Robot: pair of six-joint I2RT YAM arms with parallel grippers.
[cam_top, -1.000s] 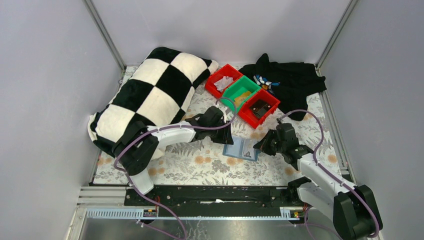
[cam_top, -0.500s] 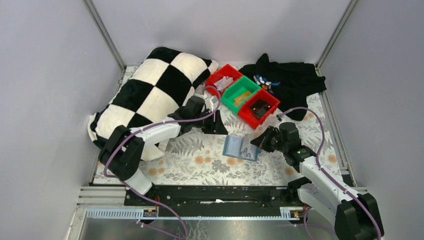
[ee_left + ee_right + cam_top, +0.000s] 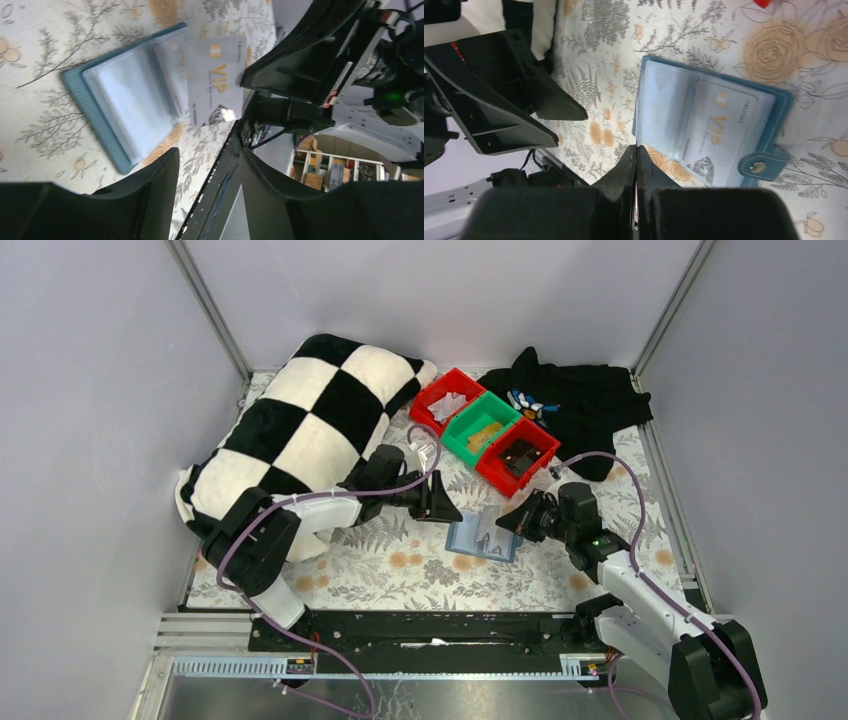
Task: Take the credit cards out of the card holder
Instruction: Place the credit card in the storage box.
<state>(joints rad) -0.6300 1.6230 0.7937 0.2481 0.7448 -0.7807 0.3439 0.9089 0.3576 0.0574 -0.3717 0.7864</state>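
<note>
The teal card holder (image 3: 470, 538) lies open on the floral cloth, its pale pocket lining up (image 3: 130, 100) (image 3: 659, 100). A pale card printed "VIP" (image 3: 212, 80) (image 3: 719, 130) lies on its right panel. My left gripper (image 3: 440, 508) (image 3: 209, 152) is open and empty, just left of the holder. My right gripper (image 3: 507, 523) (image 3: 636, 149) is shut, its tips raised above the holder. Another "VIP" card is pinched between them. The holder's snap strap (image 3: 756, 165) sticks out at the right.
Red (image 3: 448, 400), green (image 3: 483, 425) and red (image 3: 517, 455) bins stand in a row behind the holder. A black-and-white checked pillow (image 3: 300, 435) fills the left. A black cloth (image 3: 575, 400) lies at the back right.
My left gripper pulled back toward the pillow, then came back to the holder's left side. My right gripper rose and moved a little left, over the holder.
</note>
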